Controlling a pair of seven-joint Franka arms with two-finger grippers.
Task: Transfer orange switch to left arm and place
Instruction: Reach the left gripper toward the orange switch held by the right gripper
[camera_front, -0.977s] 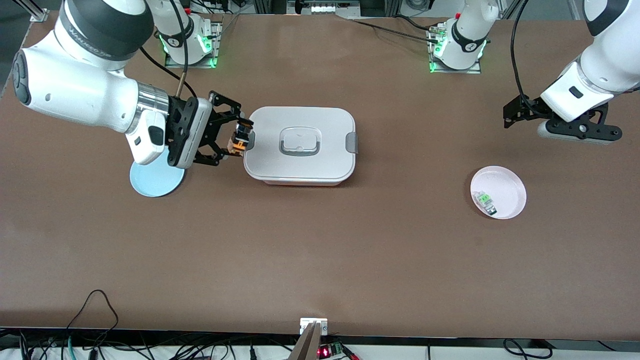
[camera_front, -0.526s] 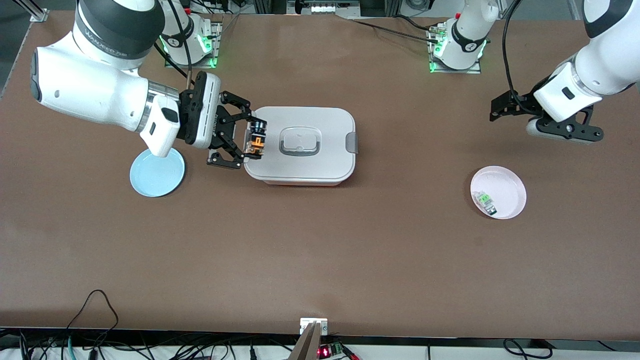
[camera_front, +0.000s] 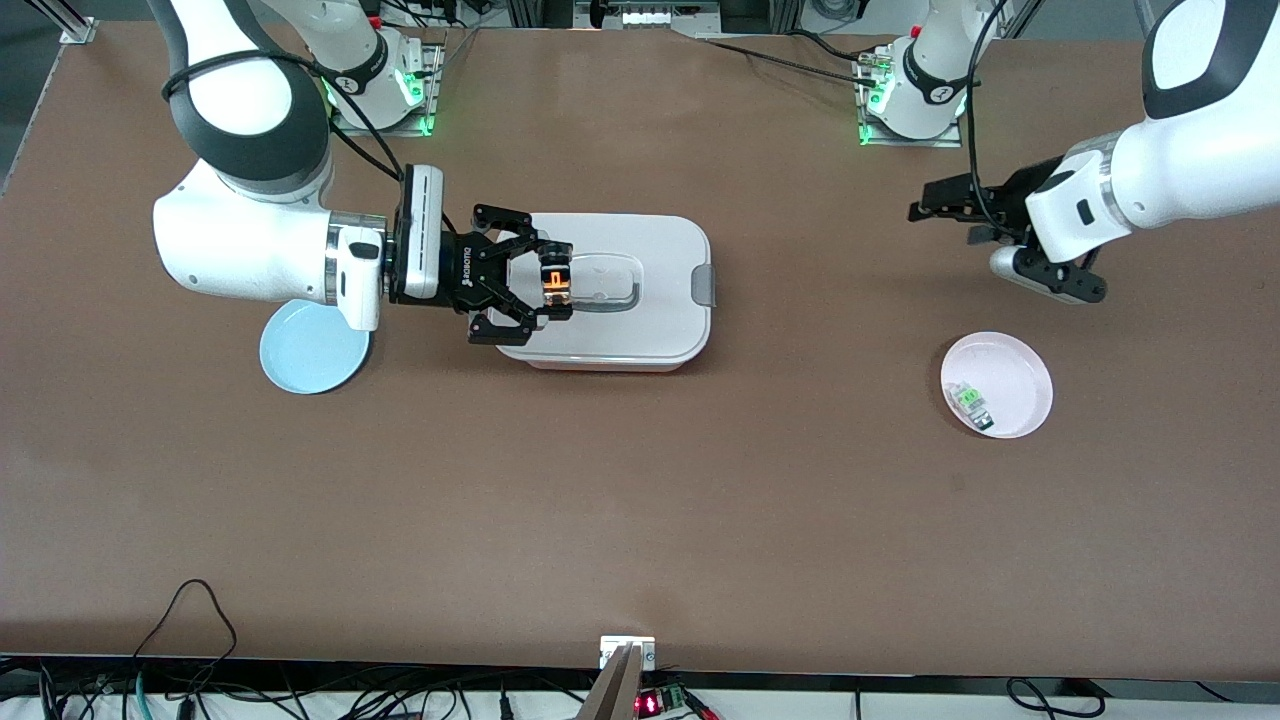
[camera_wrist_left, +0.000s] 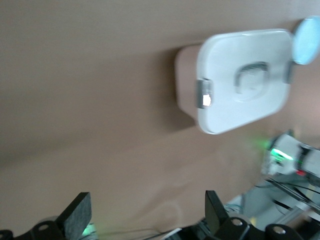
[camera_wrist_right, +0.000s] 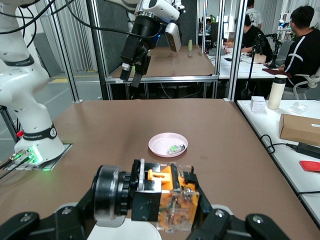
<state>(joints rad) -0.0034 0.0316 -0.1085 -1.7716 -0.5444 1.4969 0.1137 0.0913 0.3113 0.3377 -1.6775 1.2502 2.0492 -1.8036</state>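
The orange switch (camera_front: 555, 283), clear-bodied with orange pieces, is held in the air over the lid of the white box (camera_front: 650, 335), beside the recessed handle. My right gripper (camera_front: 553, 285) is shut on it, with the arm reaching in from its end of the table. The right wrist view shows the switch (camera_wrist_right: 170, 200) clamped between the fingers, with the box lid (camera_wrist_right: 125, 232) below. My left gripper (camera_front: 925, 205) hangs open and empty over bare table toward the left arm's end, pointing at the box. In the left wrist view its gripper (camera_wrist_left: 147, 210) stands wide apart, the box (camera_wrist_left: 245, 80) well off.
A pale blue plate (camera_front: 312, 352) lies by the box at the right arm's end. A pink plate (camera_front: 1030, 360) with a small green-and-clear component (camera_front: 970, 402) lies toward the left arm's end, nearer the front camera than the left gripper. Both arm bases stand along the table edge farthest from the front camera.
My right gripper carried the switch from the box's end edge to over the lid beside the handle, its wrist turning level. The left arm swung in toward the box.
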